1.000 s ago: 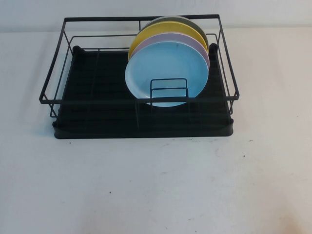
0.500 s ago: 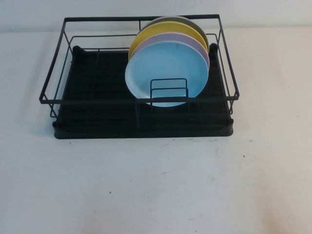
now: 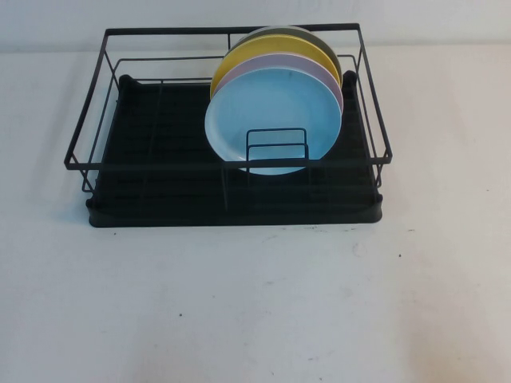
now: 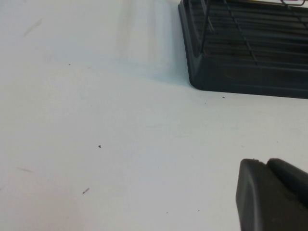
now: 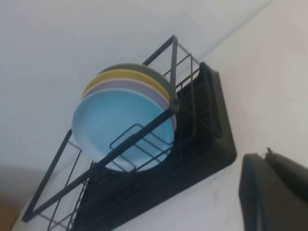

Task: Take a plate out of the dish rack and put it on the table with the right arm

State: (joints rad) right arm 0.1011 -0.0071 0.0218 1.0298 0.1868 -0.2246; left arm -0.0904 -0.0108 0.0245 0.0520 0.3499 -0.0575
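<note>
Plate (image 3: 271,120) standing on edge in dish rack (image 3: 231,187), leaning at front of stack, propped behind small wire divider (image 3: 276,150); lilac plate (image 3: 323,76), yellow plate (image 3: 239,57), dark green plate (image 3: 291,32) stacking behind toward 12 o'clock. Rack sitting on table (image 3: 255,303) at 12 o'clock. Right gripper (image 5: 274,192) hovering off rack's corner over table, fingers closed, gripping nothing. Left gripper (image 4: 272,195) hanging above bare table near rack's corner, fingers closed

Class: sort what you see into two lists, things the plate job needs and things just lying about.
Needed: light blue plate, dish rack, table, right end effector, shut, low beside the rack.

Lying about: lilac plate, yellow plate, grey-green plate, left end effector above bare table.
</note>
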